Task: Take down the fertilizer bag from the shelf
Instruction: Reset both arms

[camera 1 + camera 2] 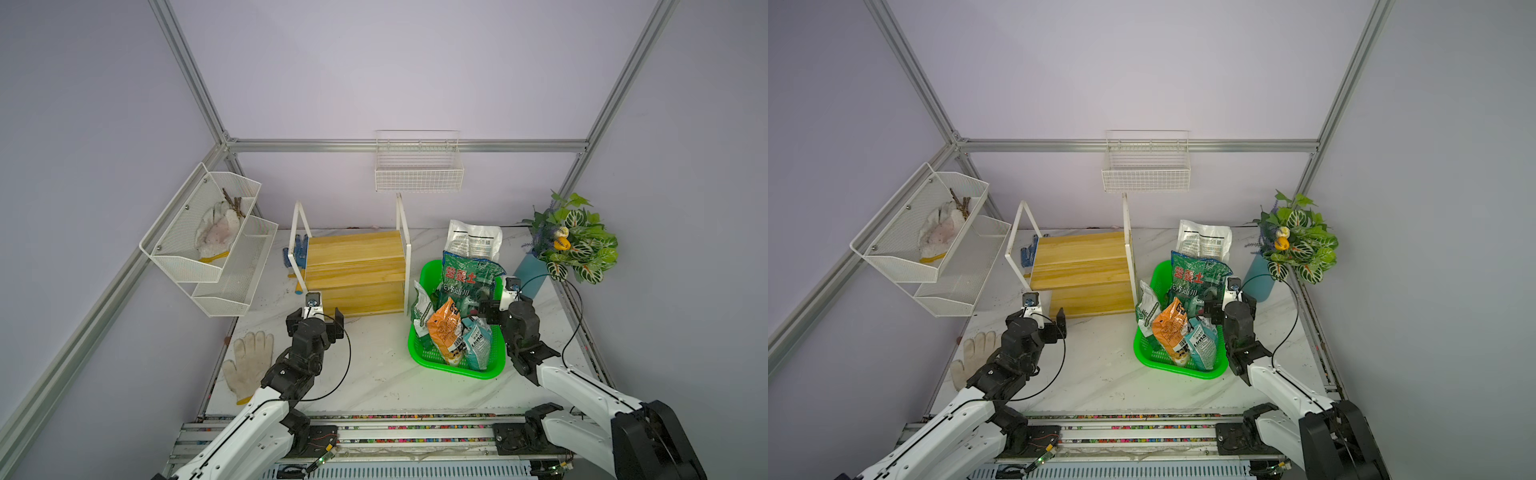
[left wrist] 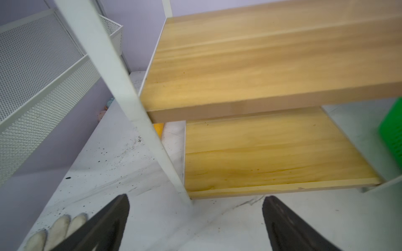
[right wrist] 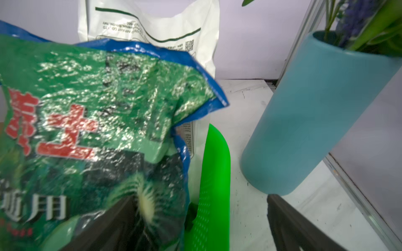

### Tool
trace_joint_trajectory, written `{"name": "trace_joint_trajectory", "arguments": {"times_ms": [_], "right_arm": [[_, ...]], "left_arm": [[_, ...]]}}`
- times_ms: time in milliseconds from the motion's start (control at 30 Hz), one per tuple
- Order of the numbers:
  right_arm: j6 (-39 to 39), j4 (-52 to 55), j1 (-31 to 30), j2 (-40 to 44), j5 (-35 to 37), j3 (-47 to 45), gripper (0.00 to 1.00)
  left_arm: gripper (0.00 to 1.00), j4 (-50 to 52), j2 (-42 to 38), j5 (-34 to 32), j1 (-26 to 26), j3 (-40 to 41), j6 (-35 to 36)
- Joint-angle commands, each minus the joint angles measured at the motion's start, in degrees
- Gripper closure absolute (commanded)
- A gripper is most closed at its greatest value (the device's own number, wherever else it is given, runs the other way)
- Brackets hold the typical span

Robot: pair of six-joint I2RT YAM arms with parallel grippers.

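The shelf (image 1: 357, 257) (image 1: 1079, 266) has two yellowish wooden boards in a white frame, and both boards (image 2: 261, 65) are bare. The fertilizer bag (image 1: 469, 278) (image 1: 1196, 278) (image 3: 97, 97), green with red characters, stands upright in the green basket (image 1: 457, 368) (image 3: 217, 163) to the right of the shelf. My right gripper (image 1: 500, 307) (image 3: 200, 198) is open at the basket's right rim. One finger is against the bag's lower part, the other outside the rim. My left gripper (image 1: 316, 319) (image 2: 196, 201) is open and holds nothing, raised above the table near the shelf's front left leg.
Several smaller bags fill the basket's front. A white bag (image 1: 473, 239) stands behind the green bag. A blue vase (image 1: 530, 276) with a plant (image 1: 573, 241) stands just right of my right gripper. A glove (image 1: 247, 365) lies front left. White mesh bins (image 1: 203, 241) hang left.
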State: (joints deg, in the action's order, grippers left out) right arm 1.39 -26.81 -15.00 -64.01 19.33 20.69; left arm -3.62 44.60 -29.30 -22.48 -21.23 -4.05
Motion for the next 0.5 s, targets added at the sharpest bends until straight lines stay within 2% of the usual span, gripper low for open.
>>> {"name": "trace_joint_trajectory", "arguments": {"times_ms": [0, 100, 200, 300, 400, 433, 467], "right_arm": [[-1.0, -13.6, 2.9, -5.1, -2.3, -2.6, 0.00], [-1.3, -21.1, 4.9, -9.6, -4.3, -4.2, 0.00], [-1.4, -28.2, 6.8, -12.0, -5.0, -5.4, 0.00], [-1.9, -35.2, 8.0, -16.3, -6.1, -5.9, 0.00], [-1.9, -42.6, 8.2, -23.4, -6.0, -6.4, 0.00], [-2.2, -48.6, 8.2, -27.2, -6.0, -7.0, 0.00], [-2.6, -48.9, 8.2, -27.7, -6.0, -7.1, 0.00]], "left_arm": [[0.00, -14.5, 5.5, 4.6, 7.2, 4.0, 7.7], [0.00, -20.5, 10.2, 11.1, 15.6, 4.6, 3.1], [0.00, -29.4, 15.7, 15.5, 19.9, 5.7, 4.8], [0.00, -37.8, 22.0, 19.0, 21.2, 6.5, 8.2], [0.00, -45.6, 28.0, 21.2, 21.9, 6.7, 8.3], [0.00, -46.5, 29.6, 21.7, 21.9, 6.0, 8.4], [0.00, -45.2, 30.5, 22.2, 21.9, 4.7, 8.1]]}}
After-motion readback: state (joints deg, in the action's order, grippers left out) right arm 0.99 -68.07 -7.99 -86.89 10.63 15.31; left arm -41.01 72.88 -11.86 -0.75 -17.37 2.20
